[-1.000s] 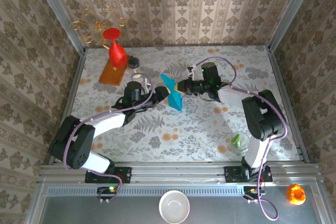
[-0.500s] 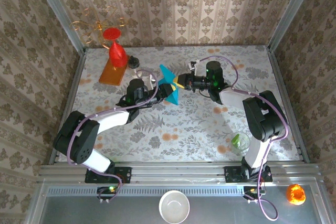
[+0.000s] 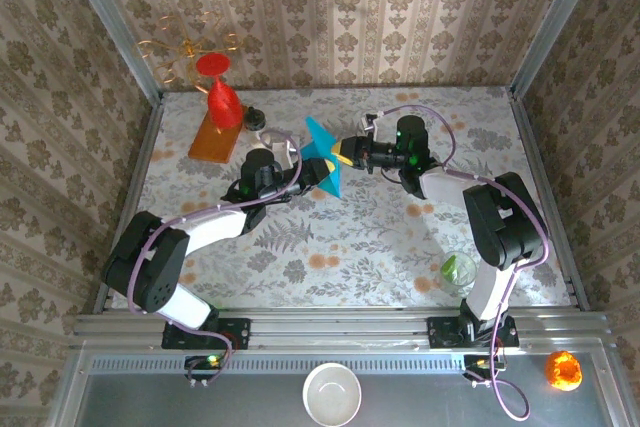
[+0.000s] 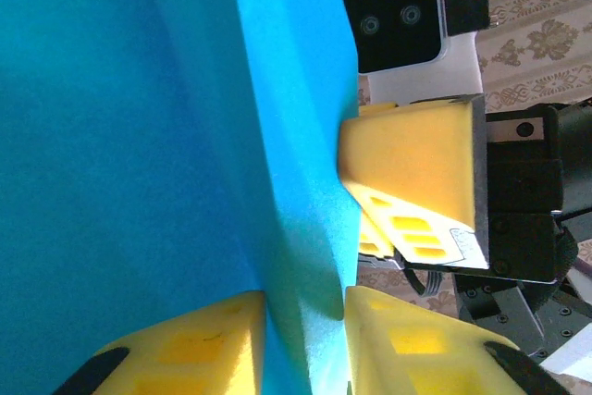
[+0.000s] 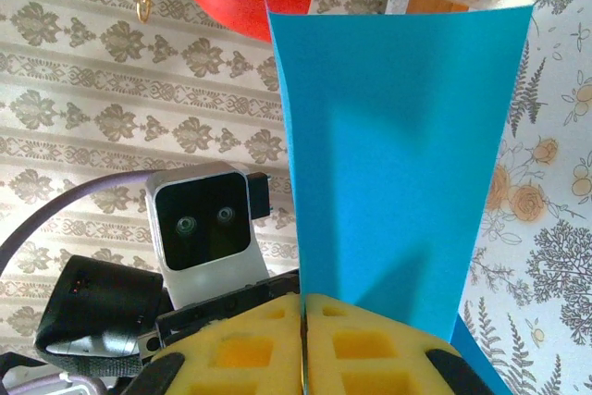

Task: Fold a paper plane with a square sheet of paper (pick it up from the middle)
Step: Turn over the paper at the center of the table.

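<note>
The square sheet of paper [image 3: 322, 155] is teal-blue and hangs upright above the table's middle, creased into a loose fold. My right gripper [image 3: 341, 154] comes in from the right, shut on one edge; its yellow pads [image 5: 365, 344] press together with the paper [image 5: 398, 136] rising from between them. My left gripper [image 3: 304, 173] reaches in from the left. Its two yellow fingers [image 4: 185, 349] stand a finger's width apart, and each touches the loose fold of paper [image 4: 139, 136] that fills the gap. The right gripper's pads [image 4: 412, 164] sit just beyond.
A red vase [image 3: 222, 97] stands on an orange board [image 3: 213, 137] at the back left, with a small dark jar [image 3: 255, 119] beside it. A glass holding something green [image 3: 458, 272] sits front right. A white bowl [image 3: 332, 394] lies below the table's edge.
The right gripper has carried the paper a little towards the back. The left gripper has moved up to it and its jaws have narrowed round the fold.
</note>
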`<state>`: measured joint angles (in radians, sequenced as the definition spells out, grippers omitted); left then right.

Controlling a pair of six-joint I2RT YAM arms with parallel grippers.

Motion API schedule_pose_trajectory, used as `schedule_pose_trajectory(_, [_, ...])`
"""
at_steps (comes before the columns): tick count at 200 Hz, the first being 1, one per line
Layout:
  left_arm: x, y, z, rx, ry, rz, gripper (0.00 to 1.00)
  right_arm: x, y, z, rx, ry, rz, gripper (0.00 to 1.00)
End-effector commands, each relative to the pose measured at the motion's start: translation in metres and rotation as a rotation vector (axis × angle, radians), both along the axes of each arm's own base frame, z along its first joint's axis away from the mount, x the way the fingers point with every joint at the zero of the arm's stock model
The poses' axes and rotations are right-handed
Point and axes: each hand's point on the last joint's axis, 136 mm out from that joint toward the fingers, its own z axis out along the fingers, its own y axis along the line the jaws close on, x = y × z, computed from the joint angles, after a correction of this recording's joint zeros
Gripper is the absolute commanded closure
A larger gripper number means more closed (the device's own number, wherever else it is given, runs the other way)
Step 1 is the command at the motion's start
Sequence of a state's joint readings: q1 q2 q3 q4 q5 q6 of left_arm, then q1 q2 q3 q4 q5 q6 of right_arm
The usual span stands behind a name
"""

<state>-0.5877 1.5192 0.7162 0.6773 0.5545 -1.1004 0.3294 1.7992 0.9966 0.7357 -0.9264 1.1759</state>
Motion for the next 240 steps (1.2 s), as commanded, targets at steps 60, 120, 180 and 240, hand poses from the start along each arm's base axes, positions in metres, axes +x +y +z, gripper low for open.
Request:
schedule_pose_trajectory(60, [0.004, 0.004, 0.026, -0.002, -0.059, 0.002, 0.83, -0.001, -0.024, 0.000, -0.042, -0.017, -0.049, 0.57])
schedule_pose_trajectory(120, [0.005, 0.028, -0.003, 0.286, -0.035, 0.049, 0.87, 0.005, -0.079, -0.025, -0.277, -0.033, -0.205, 0.51])
schedule_pose_trajectory(180, [0.005, 0.072, -0.024, 0.970, -0.093, 0.086, 0.88, 0.003, -0.116, -0.050, -0.441, 0.079, -0.303, 0.50])
schedule_pose_trajectory(240, [0.014, 0.099, -0.048, 1.488, -0.135, 0.092, 0.89, 0.001, -0.137, -0.056, -0.544, 0.085, -0.370, 0.51])
